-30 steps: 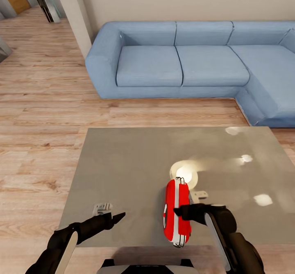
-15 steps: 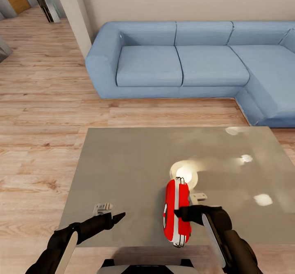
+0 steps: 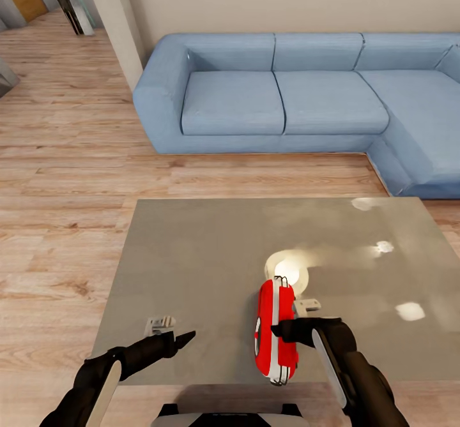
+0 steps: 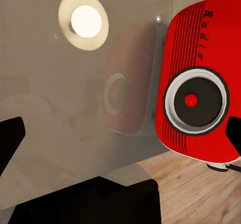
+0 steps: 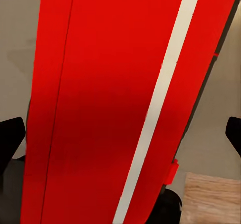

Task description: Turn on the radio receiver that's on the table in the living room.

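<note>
You're in a home's living room — a blue sectional sofa (image 3: 306,98) wraps from twelve to two o'clock, light wood plank floor (image 3: 64,159) all round, a low glossy surface (image 3: 204,261) before you.

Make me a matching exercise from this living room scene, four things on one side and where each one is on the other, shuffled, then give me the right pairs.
Things
1. small red radio with white stripes
2. black right gripper
3. black left gripper
4. blue sectional sofa

Places
A. beyond the far edge of the glossy grey-brown square table
B. standing on the table near its front edge
C. over the radio's top, a finger to each side of it
D. over the table's front left part, apart from the radio

Pairs: 1-B, 2-C, 3-D, 4-A
</note>
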